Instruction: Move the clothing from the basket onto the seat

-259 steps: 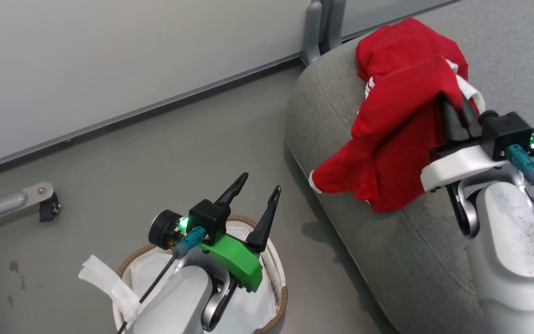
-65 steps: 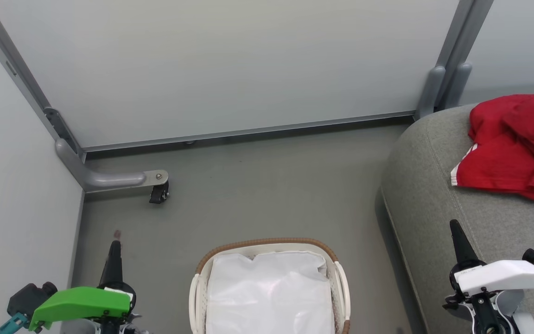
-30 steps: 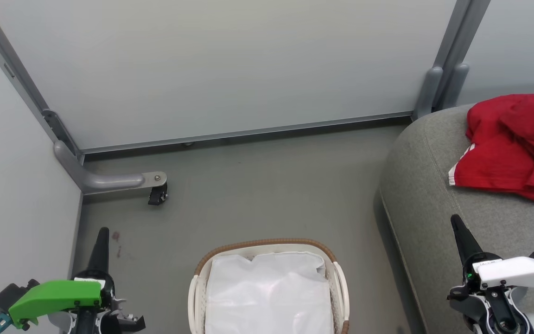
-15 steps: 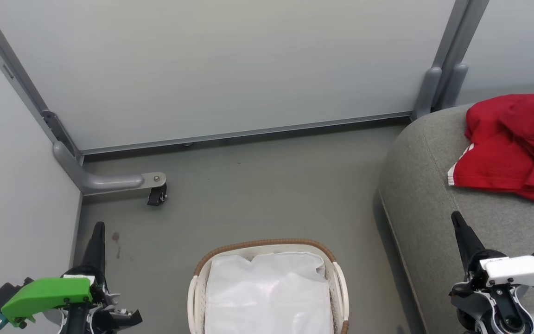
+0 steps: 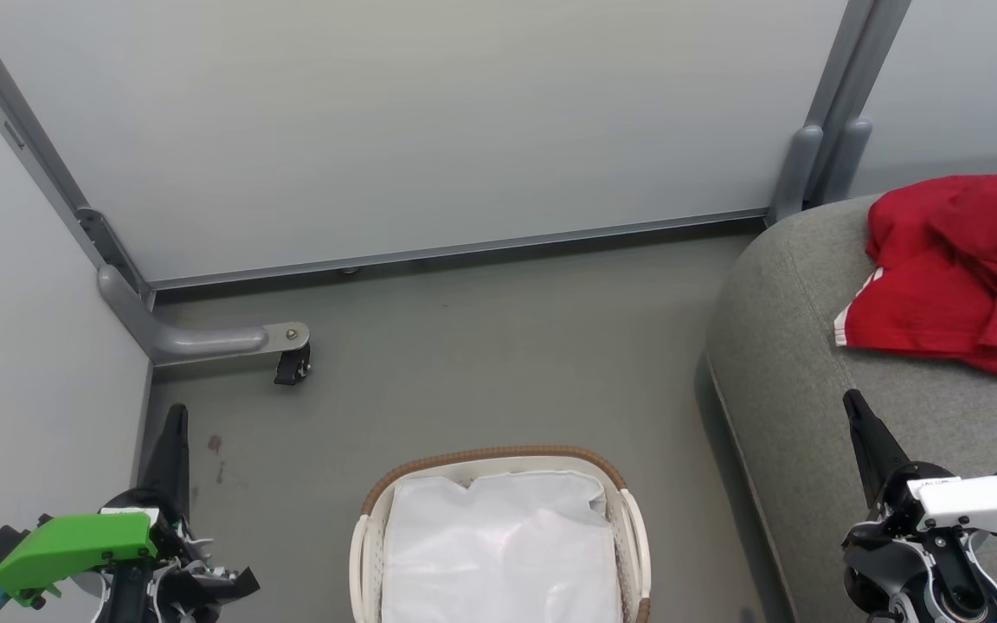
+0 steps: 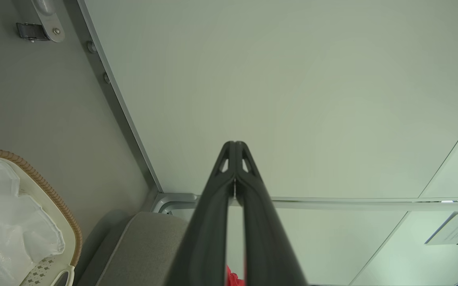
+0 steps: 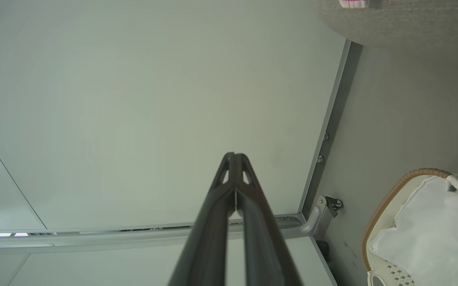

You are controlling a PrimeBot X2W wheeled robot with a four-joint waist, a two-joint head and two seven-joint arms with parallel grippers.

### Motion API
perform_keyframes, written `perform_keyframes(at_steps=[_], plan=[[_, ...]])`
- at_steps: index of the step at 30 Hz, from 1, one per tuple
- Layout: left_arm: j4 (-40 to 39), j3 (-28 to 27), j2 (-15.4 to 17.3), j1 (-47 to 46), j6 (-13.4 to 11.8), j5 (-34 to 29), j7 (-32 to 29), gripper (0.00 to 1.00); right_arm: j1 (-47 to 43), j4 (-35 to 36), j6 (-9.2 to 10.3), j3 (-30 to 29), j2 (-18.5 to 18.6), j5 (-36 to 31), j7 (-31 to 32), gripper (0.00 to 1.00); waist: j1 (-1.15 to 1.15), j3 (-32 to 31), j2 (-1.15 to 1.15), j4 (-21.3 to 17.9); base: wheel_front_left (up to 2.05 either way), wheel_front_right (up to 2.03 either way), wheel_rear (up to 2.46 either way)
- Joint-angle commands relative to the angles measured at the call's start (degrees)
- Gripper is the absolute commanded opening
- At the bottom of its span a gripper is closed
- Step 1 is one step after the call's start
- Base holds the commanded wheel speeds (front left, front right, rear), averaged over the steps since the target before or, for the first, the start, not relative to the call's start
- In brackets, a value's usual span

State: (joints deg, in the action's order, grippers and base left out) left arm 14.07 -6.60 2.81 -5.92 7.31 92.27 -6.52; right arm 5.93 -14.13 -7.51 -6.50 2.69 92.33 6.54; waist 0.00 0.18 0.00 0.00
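Note:
The red clothing point(image 5: 957, 272) lies bunched on the grey seat point(image 5: 793, 363) at the right, its white-striped edge facing the floor. The round white basket point(image 5: 498, 459) stands at bottom centre; I see its white cloth liner inside and no red fabric. My left gripper point(image 5: 175, 414) sits low at the left over the floor, shut and holding nothing. My right gripper point(image 5: 851, 400) rests over the seat's front edge, below the clothing, shut with nothing in it. In each wrist view the two fingers point(image 6: 235, 174) point(image 7: 235, 186) meet at the tips.
Pale partition panels point(image 5: 395, 121) wall in the floor at the back and left. A grey metal foot with a black caster point(image 5: 291, 368) juts from the left corner. Grey posts point(image 5: 819, 156) stand behind the seat. Bare grey floor point(image 5: 481, 355) lies between basket, panels and seat.
The left gripper has moved far to the left in the head view; the right gripper has shifted a little. Clothing and basket stay put.

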Motion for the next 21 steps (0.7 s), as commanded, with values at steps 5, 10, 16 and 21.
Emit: perform_keyframes(at_steps=[5,10,16,21], plan=[[-0.11,-0.14,0.13,-0.60,0.37,0.22,-0.26,0.00,0.50,0.25,0.03,-0.14,0.36,0.17,0.20,0.00,0.00,0.00,0.00,0.00,0.00,0.00,0.00],[-0.11,-0.13,0.13,-0.60,0.36,0.22,-0.25,0.00,0.50,0.25,0.03,-0.13,0.36,0.17,0.19,0.00,0.00,0.00,0.00,0.00,0.00,0.00,0.00],[-0.10,-0.12,0.13,-0.60,0.36,0.23,-0.25,0.00,0.49,0.24,0.03,-0.13,0.36,0.17,0.20,0.00,0.00,0.00,0.00,0.00,0.00,0.00,0.00],[-0.11,-0.12,0.13,-0.60,0.36,0.23,-0.24,0.00,0.49,0.24,0.03,-0.13,0.36,0.17,0.19,0.00,0.00,0.00,0.00,0.00,0.00,0.00,0.00]])
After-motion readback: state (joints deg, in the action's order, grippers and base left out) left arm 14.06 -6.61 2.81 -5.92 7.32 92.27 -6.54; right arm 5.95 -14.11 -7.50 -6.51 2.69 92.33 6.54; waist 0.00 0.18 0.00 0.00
